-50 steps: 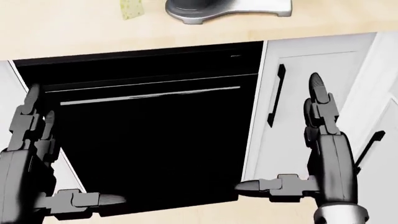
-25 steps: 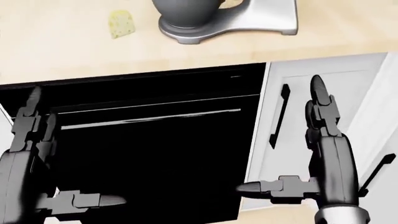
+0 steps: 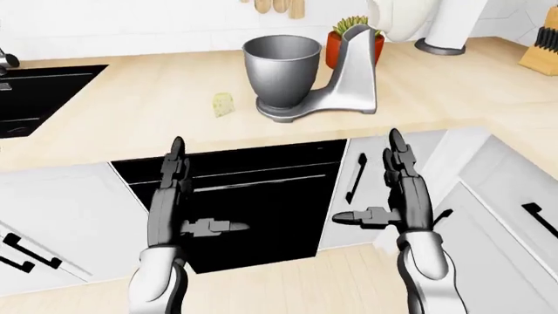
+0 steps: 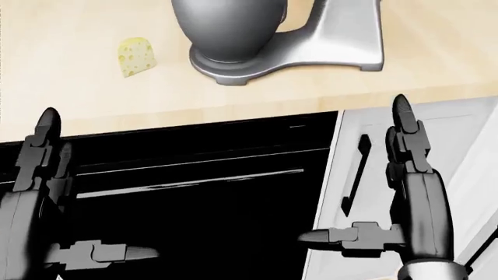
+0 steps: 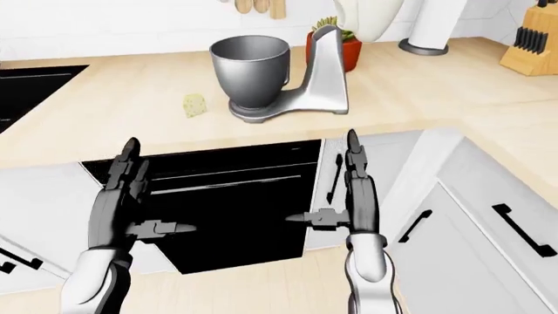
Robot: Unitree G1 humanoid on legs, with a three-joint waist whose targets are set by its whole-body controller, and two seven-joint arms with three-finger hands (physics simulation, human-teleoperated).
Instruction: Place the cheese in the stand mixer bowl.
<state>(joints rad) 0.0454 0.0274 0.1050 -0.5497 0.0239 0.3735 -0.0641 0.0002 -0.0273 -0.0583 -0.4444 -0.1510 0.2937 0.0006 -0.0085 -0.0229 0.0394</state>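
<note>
A pale yellow cheese wedge (image 3: 224, 104) lies on the wooden counter (image 3: 131, 118), just left of the grey stand mixer bowl (image 3: 280, 69). The bowl sits open-topped on the silver mixer base (image 3: 345, 85). Both hands hang below the counter edge, the left at the black dishwasher's left side, the right in front of the white cabinet door to its right. My left hand (image 3: 185, 196) is open, fingers pointing up and thumb out to the right. My right hand (image 3: 384, 190) is open too, thumb pointing left. Neither holds anything. In the head view the cheese (image 4: 136, 56) shows at upper left.
A black cooktop (image 3: 34, 98) sits in the counter at far left. A red pot with a plant (image 3: 345, 39) stands behind the mixer, a knife block (image 3: 542, 49) at far right. White cabinet doors with black handles (image 3: 356, 176) flank the dishwasher.
The whole head view has shifted: counter, cheese and mixer slid down into the picture and grew larger, so the camera has moved toward or tilted up at the counter. Both hands stay open.
</note>
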